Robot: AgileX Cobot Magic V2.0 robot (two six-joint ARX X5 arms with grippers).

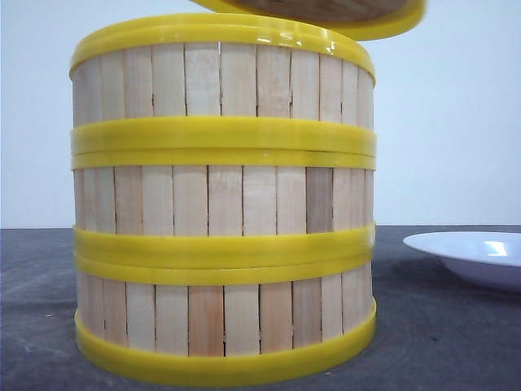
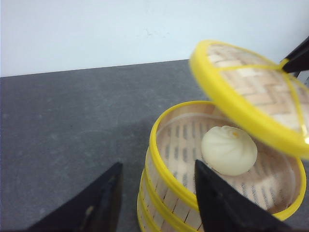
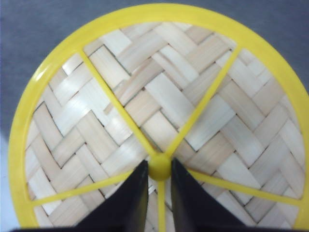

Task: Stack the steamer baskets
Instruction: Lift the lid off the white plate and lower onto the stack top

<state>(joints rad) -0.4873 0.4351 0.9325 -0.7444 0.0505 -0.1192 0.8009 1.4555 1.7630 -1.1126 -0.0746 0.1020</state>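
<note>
Pincer duty falls to the right pincer (image 3: 159,186), clenched on the small centre knob of the woven lid (image 3: 159,111), which hangs tilted above the stack. The left pincer (image 2: 157,198) is released, holding nothing, beside the top rim. All three steamer baskets (image 1: 224,204) already sit stacked on the dark desk (image 1: 32,309), a bun (image 2: 228,150) in the top one, a white plate (image 1: 472,254) nearby. Each basket looks light and stiff; its plastic rims seem slippery, so the slatted wall is the better hold.

Right gripper (image 3: 159,181) pinches the woven lid's (image 3: 164,96) yellow centre knob (image 3: 159,166) — fingers closed.
</note>
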